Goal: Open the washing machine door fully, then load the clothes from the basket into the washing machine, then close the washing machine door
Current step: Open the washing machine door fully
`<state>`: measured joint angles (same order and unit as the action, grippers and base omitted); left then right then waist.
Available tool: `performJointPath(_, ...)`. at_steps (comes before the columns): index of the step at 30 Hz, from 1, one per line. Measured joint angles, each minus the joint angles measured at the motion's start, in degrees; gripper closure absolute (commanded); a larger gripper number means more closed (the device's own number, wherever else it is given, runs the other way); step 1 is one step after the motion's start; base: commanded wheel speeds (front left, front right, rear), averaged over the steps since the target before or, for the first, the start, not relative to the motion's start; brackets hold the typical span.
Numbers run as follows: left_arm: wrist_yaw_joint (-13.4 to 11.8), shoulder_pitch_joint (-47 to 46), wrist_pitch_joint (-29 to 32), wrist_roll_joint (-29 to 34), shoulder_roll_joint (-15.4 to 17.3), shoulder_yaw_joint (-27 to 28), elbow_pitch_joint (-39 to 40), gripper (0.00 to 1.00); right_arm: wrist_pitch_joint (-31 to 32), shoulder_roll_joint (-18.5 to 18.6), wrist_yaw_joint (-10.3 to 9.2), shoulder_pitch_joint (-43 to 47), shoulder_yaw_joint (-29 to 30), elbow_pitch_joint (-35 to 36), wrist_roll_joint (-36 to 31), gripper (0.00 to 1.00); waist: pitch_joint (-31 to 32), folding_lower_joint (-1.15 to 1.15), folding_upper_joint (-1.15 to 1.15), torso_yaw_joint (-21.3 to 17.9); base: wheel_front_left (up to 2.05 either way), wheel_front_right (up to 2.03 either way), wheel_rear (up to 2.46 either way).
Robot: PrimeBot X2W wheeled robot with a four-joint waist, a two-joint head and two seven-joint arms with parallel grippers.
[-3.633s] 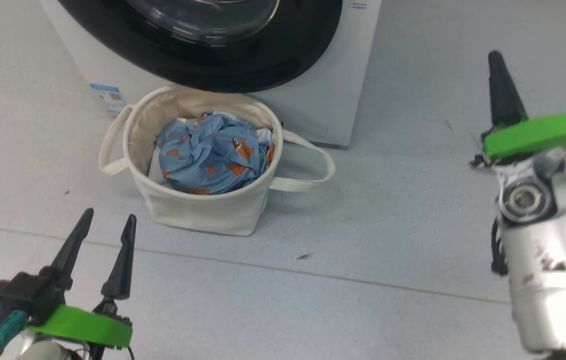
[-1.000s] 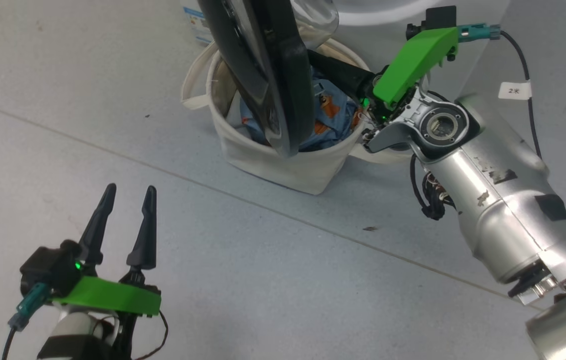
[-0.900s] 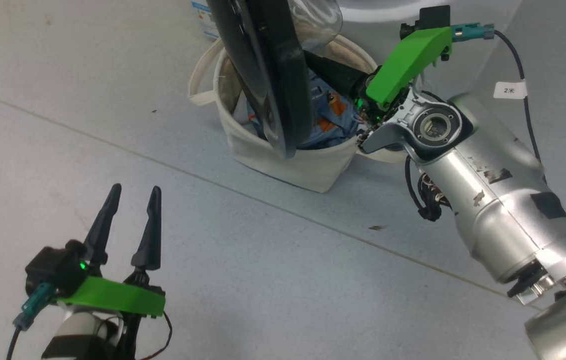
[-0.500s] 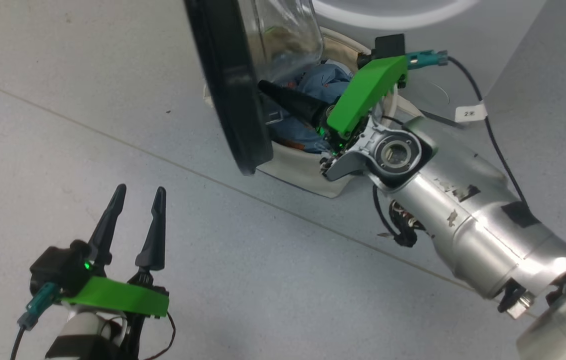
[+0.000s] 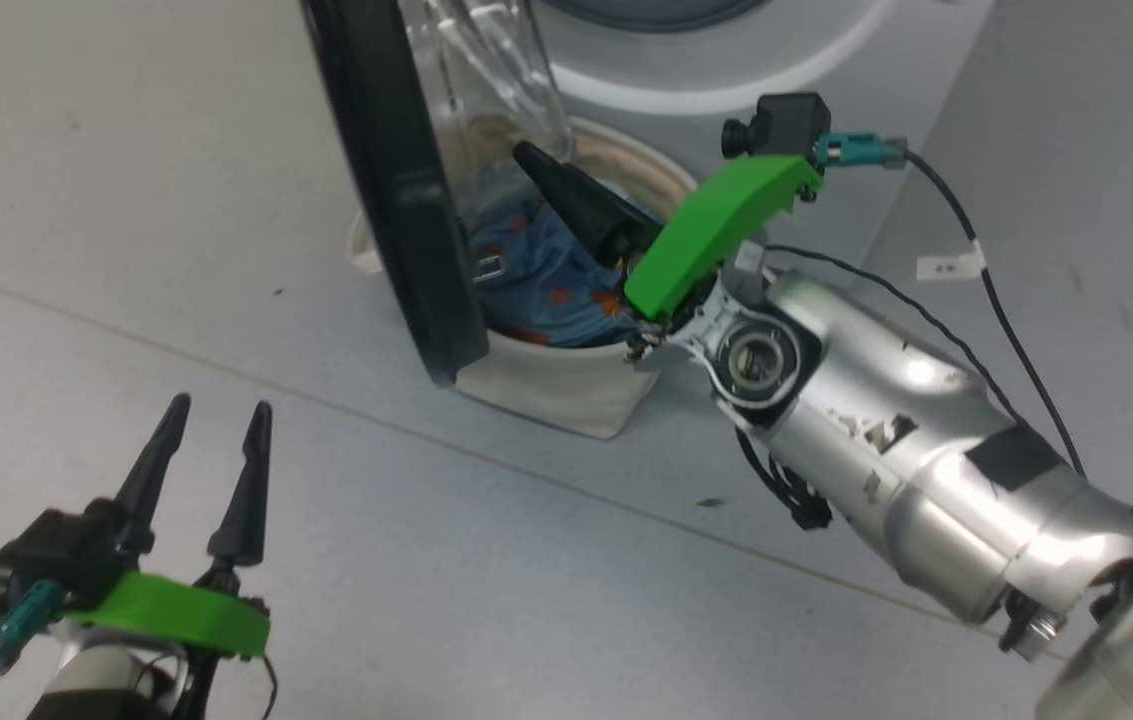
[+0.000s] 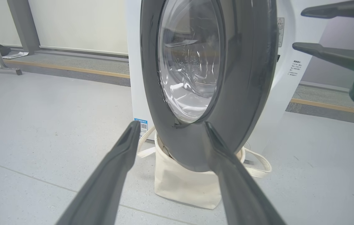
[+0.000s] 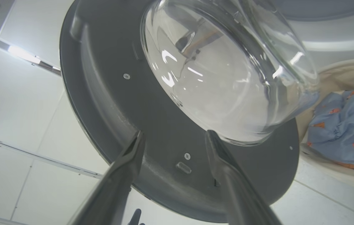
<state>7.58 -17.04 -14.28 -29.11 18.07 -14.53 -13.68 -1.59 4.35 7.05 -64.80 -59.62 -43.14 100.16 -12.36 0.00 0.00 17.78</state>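
The washing machine door [image 5: 396,190] stands swung out edge-on, black rim toward me, and its glass bowl [image 5: 486,70] faces the white washing machine [image 5: 726,80]. Under the door sits the cream basket [image 5: 566,395] with the light blue clothes [image 5: 536,285] in it. My right gripper [image 5: 541,170] is open above the clothes, just inside the door, holding nothing. The right wrist view looks between its fingers [image 7: 174,133] at the door's grey inner face [image 7: 152,112] and the clothes [image 7: 342,140]. My left gripper [image 5: 218,405] is open and empty, well above the floor, facing the door's outer side [image 6: 245,78].
The basket's loop handles [image 6: 258,168] stick out from its rim, above the grey floor. A floor seam [image 5: 326,410] runs across in front of the basket, with a dark speck [image 5: 711,502] by it. A tagged cable [image 5: 946,267] trails from my right wrist. A raised kerb [image 6: 70,70] lines the back wall.
The door has swung out, from shut to edge-on. My right gripper has gone from shut to open and moved in to the door's inner face. The head camera has shifted.
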Motion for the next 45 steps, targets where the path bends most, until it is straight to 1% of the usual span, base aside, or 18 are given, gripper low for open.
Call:
performJointPath(3,0.0,1.62,0.0,-0.36,1.76,0.18,-0.33,0.0,-4.41,1.4,0.0,2.1,-1.64,0.99,-5.15,0.0,1.52,0.0,0.0,-2.15,0.0,0.0,0.0)
performJointPath(7,0.0,3.37,0.09,-2.2,3.76,1.08,-0.41,0.0,-9.9,4.34,0.0,6.21,-2.69,2.56,-9.5,0.0,3.79,0.0,0.0,-4.99,0.0,0.0,0.0)
performJointPath(11,-0.01,5.09,0.51,-3.63,5.79,2.61,0.05,0.0,-12.23,7.19,0.0,9.64,-2.45,3.94,-14.32,0.0,5.74,0.0,0.0,-8.12,0.0,0.0,0.0)
performJointPath(12,-0.15,6.39,0.8,-4.01,6.5,3.58,0.48,0.0,-12.65,8.26,0.0,10.98,-1.29,4.08,-18.33,0.0,6.59,0.0,0.0,-9.71,0.0,0.0,0.0)
performJointPath(16,-0.67,9.44,1.33,-4.98,7.79,5.01,1.29,0.0,-12.7,9.62,0.0,14.91,8.77,5.58,-29.55,0.0,8.27,0.0,0.0,-12.85,0.0,0.0,0.0)
performJointPath(19,-1.57,11.26,1.69,-5.48,8.38,5.47,2.04,0.0,-12.7,10.11,0.0,20.33,16.29,7.99,-39.36,0.0,9.59,0.0,0.0,-14.78,0.0,0.0,0.0)
performJointPath(20,-1.57,11.26,1.69,-5.48,8.38,5.47,2.04,0.0,-12.7,10.11,0.0,20.33,16.29,7.99,-39.36,0.0,9.59,0.0,0.0,-14.78,0.0,0.0,0.0)
performJointPath(21,-1.59,11.72,1.7,-5.67,8.51,5.52,2.32,0.0,-12.7,10.21,0.0,22.62,18.91,8.93,-42.9,0.0,10.09,0.0,0.0,-15.31,0.0,0.0,0.0)
performJointPath(25,-2.31,13.88,2.12,-5.73,8.96,5.98,3.49,0.0,-12.7,10.02,0.0,31.96,27.67,13.33,-54.7,0.0,11.73,0.0,0.0,-17.34,0.0,0.0,0.0)
performJointPath(28,-2.93,15.26,2.6,-6.31,9.44,6.86,4.24,0.0,-12.71,8.64,0.0,37.72,33.06,16.86,-61.14,0.0,12.4,0.0,0.0,-18.75,0.0,0.0,0.0)
performJointPath(31,-3.33,15.73,2.6,-6.84,9.55,7.19,4.7,0.0,-12.7,7.08,0.0,41.92,36.68,19.13,-64.31,0.0,12.85,0.0,0.0,-19.8,0.0,0.0,0.0)
performJointPath(38,-3.56,15.88,2.6,-7.81,9.93,7.94,4.78,0.0,-12.7,6.9,0.0,48.34,42.77,22.92,-69.42,0.0,13.78,0.0,0.0,-20.99,0.0,0.0,0.0)
performJointPath(45,-3.55,16.9,2.6,-8.38,10.53,8.82,4.58,0.0,-11.4,6.83,0.0,52.4,46.26,25.63,-70.15,0.0,14.19,0.0,0.0,-21.82,0.0,0.0,0.0)
